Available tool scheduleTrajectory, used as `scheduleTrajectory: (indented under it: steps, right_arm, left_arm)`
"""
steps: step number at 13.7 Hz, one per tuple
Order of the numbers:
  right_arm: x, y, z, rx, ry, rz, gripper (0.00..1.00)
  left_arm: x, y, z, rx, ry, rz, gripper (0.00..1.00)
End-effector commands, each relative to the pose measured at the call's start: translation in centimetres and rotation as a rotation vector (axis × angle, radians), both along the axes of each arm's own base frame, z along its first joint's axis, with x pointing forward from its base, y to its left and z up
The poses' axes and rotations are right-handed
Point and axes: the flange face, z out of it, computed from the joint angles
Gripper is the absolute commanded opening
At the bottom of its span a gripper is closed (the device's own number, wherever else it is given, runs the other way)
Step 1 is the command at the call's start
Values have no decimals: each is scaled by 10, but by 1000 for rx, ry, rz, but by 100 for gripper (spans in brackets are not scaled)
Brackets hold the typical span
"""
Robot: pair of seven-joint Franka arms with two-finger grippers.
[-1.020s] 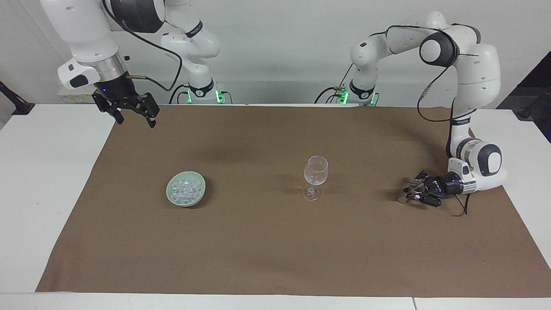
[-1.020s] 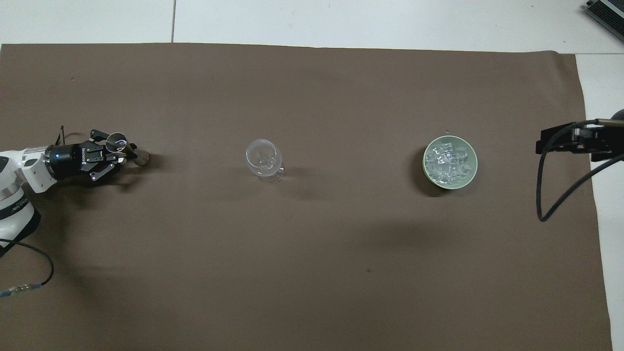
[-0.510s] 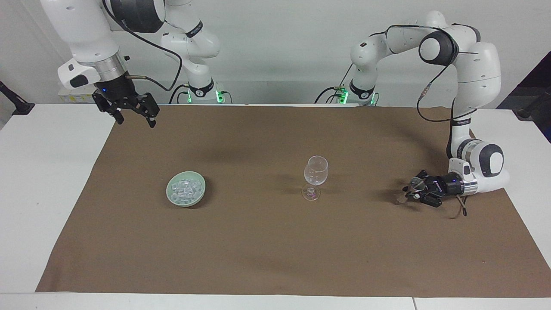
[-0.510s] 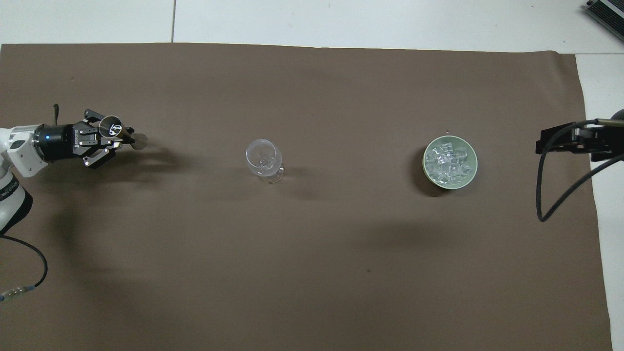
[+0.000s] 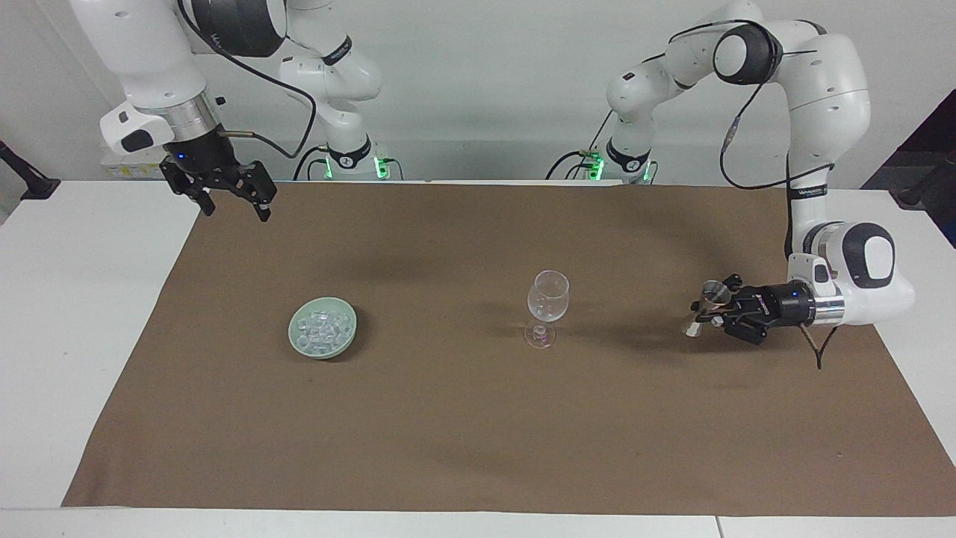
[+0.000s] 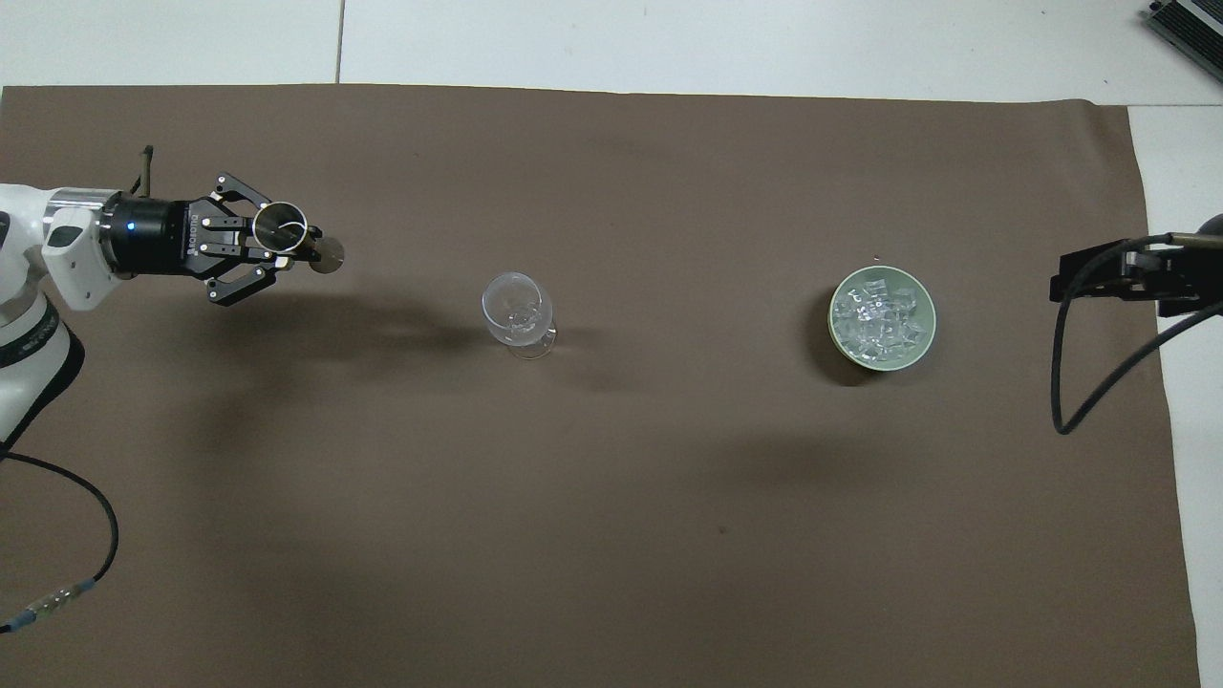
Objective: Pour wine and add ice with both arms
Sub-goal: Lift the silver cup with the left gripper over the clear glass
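Note:
My left gripper [image 5: 709, 311] [image 6: 287, 247] is shut on a small metal jigger [image 5: 705, 306] [image 6: 281, 223], held off the brown cloth toward the left arm's end of the table. A clear stemmed glass [image 5: 547, 297] [image 6: 517, 311] stands upright mid-table, apart from the jigger. The ice [image 5: 323, 326] [image 6: 881, 315], small clear cubes, fills a pale green bowl [image 5: 293, 333] [image 6: 881, 271] toward the right arm's end. My right gripper [image 5: 231, 200] [image 6: 1059, 277] hangs open and holds nothing, high over the cloth's short edge at the right arm's end. Wine itself is out of view.
The brown cloth [image 5: 478, 433] [image 6: 611, 535] covers most of the white table [image 5: 67, 314]. A black cable [image 6: 1061, 382] loops down from the right arm over the cloth's edge.
My left gripper has lifted the jigger off the cloth and carried it a little toward the glass. The right arm has not moved.

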Motion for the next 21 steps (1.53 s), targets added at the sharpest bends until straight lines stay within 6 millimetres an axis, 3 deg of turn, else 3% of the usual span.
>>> scheduleTrajectory:
  steps: [1, 10, 13, 19, 21]
  right_arm:
    - [-2, -1, 1, 26, -8, 16, 100]
    - [-2, -2, 0, 26, -7, 13, 100]
    - [-2, -5, 1, 26, -8, 13, 100]
    - [-5, -1, -1, 26, 1, 22, 100]
    - [-6, 0, -2, 26, 4, 21, 100]
  left_arm:
    - [-8, -32, 9, 33, -3, -4, 0]
    - [-39, -80, 29, 178, 45, 70, 0]
    - [-40, -96, 30, 195, 36, 65, 0]
    - [-42, -91, 64, 330, -16, 117, 0]
    - [-46, -107, 70, 380, 2, 109, 0]
